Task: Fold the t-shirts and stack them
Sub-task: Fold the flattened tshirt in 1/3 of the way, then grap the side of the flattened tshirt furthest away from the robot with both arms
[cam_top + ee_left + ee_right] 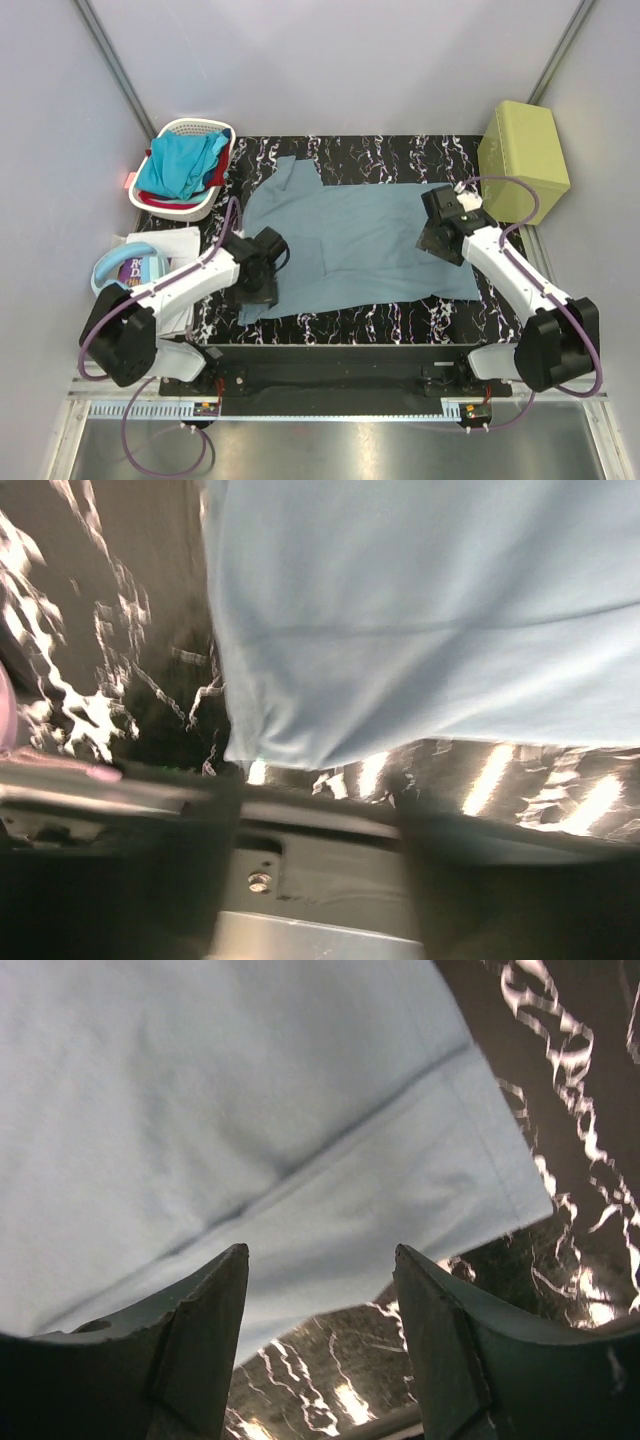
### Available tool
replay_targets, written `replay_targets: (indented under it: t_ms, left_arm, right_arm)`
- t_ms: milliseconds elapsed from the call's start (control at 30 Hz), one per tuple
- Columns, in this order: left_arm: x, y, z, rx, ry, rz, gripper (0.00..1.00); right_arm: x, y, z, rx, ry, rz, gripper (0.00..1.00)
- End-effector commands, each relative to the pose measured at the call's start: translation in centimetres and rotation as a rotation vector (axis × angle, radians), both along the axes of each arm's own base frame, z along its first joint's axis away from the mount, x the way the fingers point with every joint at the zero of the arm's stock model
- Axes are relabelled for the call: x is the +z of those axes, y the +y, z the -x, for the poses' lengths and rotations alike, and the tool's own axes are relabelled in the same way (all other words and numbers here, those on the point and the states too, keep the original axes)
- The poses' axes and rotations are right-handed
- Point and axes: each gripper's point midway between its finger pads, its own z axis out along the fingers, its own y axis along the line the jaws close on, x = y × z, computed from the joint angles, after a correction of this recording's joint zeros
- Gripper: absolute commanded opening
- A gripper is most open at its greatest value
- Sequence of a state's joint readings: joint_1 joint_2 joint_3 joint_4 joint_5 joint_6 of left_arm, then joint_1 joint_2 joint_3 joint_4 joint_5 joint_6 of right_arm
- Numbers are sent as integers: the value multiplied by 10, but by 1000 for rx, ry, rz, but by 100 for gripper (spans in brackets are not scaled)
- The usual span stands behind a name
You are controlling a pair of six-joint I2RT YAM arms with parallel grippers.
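Grey-blue t-shirt [350,245]: spread flat and open across the middle of the black marbled surface [400,155], one sleeve pointing toward the far side.
Turquoise t-shirt [180,165]: bunched in the white basket [195,125] at the far left corner.
Red t-shirt [218,172]: only an edge shows, under the turquoise one in the same basket.
Left claw [258,290]: over the grey-blue shirt's near left corner; its wrist view is blurred, but the dark fingers [150,880] stand apart with no cloth between them.
Right claw [320,1252]: over the shirt's right edge, jaws spread wide above a stitched hem, holding nothing.
Yellow-green box [522,155]: at the far right, off the shirt.
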State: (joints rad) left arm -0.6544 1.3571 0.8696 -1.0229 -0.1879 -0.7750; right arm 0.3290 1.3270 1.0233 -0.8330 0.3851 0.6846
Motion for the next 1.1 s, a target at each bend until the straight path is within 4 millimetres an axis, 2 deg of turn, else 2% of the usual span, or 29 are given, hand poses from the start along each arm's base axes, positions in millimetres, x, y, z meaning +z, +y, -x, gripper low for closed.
replay_targets:
  t_ms: [0, 33, 67, 100, 133, 167, 200, 233, 267, 300, 333, 367, 400, 433, 467, 500, 533, 567, 600, 633, 667, 700, 733, 767, 800, 833, 867, 1033, 1067]
  left_arm:
    - [54, -21, -70, -15, -290, 54, 97]
    - [72, -27, -87, -40, -355, 65, 99]
    - [80, -29, -99, -40, -384, 72, 99]
    - [84, -33, -114, -41, -412, 76, 99]
    - [98, -38, -130, -60, -449, 83, 99]
    - [103, -35, -145, -43, -465, 88, 99]
    - [106, -40, -162, -62, -467, 89, 99]
    - [108, -33, -176, -38, -471, 90, 99]
    - [110, -33, -188, -34, -480, 100, 99]
    - [108, -34, -205, -40, -474, 95, 99]
    - [108, -23, -219, -6, -472, 91, 99]
    - [104, -21, -228, 7, -459, 93, 99]
    - [111, -23, -241, 16, -477, 109, 99]
    - [94, -20, -252, 24, -438, 101, 99]
    - [91, -22, -260, 15, -432, 103, 99]
    - [102, -23, -276, -2, -468, 91, 99]
    - [83, -23, -285, -6, -427, 71, 99]
    - [81, -24, -289, -15, -414, 67, 99]
    - [88, -26, -303, -25, -438, 68, 99]
    - [85, -26, -310, -25, -434, 65, 99]
    - [71, -28, -314, -30, -406, 57, 99]
    - [77, -31, -323, -42, -425, 72, 99]
    - [78, -31, -329, -44, -434, 73, 99]
    - [72, -32, -334, -49, -424, 69, 99]
    - [79, -34, -343, -66, -445, 83, 99]
    - [78, -31, -349, -60, -451, 82, 99]
    - [70, -29, -354, -56, -439, 79, 99]
    - [83, -22, -394, -44, -512, 124, 99]
    - [93, -23, -405, -47, -549, 145, 99]
  right_arm:
    - [34, -4, -39, -24, -96, 40, 68]
    - [48, 0, -53, -30, -132, 24, 68]
    - [51, 2, -64, -28, -144, 20, 68]
    - [44, 3, -75, -33, -121, 19, 68]
    - [59, 0, -94, -58, -162, -3, 68]
    - [61, 1, -107, -65, -169, -24, 68]
    - [46, 4, -121, -65, -127, -47, 67]
    - [65, 2, -143, -79, -180, -74, 66]
    - [51, 1, -158, -78, -148, -61, 66]
    - [52, 0, -171, -85, -154, -57, 66]
    - [74, -3, -191, -95, -207, -67, 66]
    - [57, -5, -205, -98, -174, -46, 66]
    - [57, -8, -216, -103, -177, -39, 66]
    - [75, -10, -232, -110, -214, -43, 66]
    - [51, -16, -244, -122, -163, -32, 66]
    - [49, -21, -252, -126, -159, -19, 66]
    - [68, -23, -264, -129, -199, -11, 66]
    - [45, -27, -273, -123, -155, 13, 66]
    - [44, -29, -279, -123, -157, 12, 66]
    - [48, -32, -287, -132, -180, -2, 66]
    - [36, -33, -290, -151, -169, -39, 66]
    - [30, -41, -293, -168, -163, -56, 66]
    - [34, -41, -298, -166, -178, -64, 65]
    - [25, -44, -301, -163, -166, -55, 65]
    - [24, -45, -303, -164, -168, -58, 65]
    - [23, -47, -305, -171, -172, -67, 65]
    - [18, -47, -306, -169, -165, -80, 65]
    - [8, -41, -309, -154, -148, -122, 64]
    - [4, -39, -310, -149, -142, -132, 63]
